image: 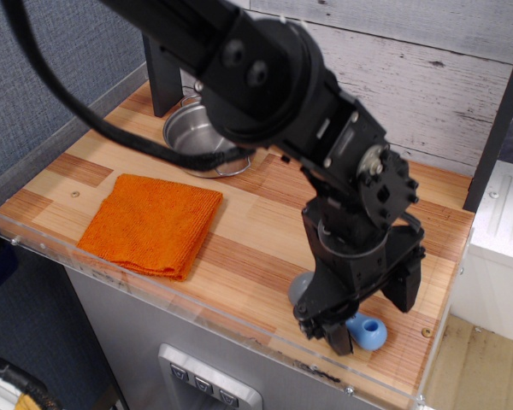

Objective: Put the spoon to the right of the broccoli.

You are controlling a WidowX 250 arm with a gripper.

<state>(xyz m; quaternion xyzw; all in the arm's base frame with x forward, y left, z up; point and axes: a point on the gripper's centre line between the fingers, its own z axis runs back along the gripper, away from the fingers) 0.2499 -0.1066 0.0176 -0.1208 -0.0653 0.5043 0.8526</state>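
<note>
The black gripper (335,329) is down at the front right part of the wooden tabletop (265,231), directly over the spoon (369,331). One dark finger (339,339) reaches down on the near side of the spoon's light-blue handle, covering the middle of the spoon. The jaws stand wide apart and have not closed on the spoon. Only two bits of the spoon show: a sliver of the round grey bowl at the left side of the gripper, and the blue handle end with its hole at the right, near the clear plastic rim along the front edge of the table. The spoon appears to lie flat on the wood. The bulky black arm (265,77) rises from the gripper toward the upper left, crossing most of the middle of the scene. The broccoli is not visible; the arm covers the area of the table behind the gripper. Behind the arm at the back left, a steel pot (191,135) stands on the table, partly hidden, with its open mouth upward. To the left, well apart from the gripper, a folded orange cloth (152,223) lies flat near the front edge. A whitewashed plank wall (427,68) runs along the back of the table.
</note>
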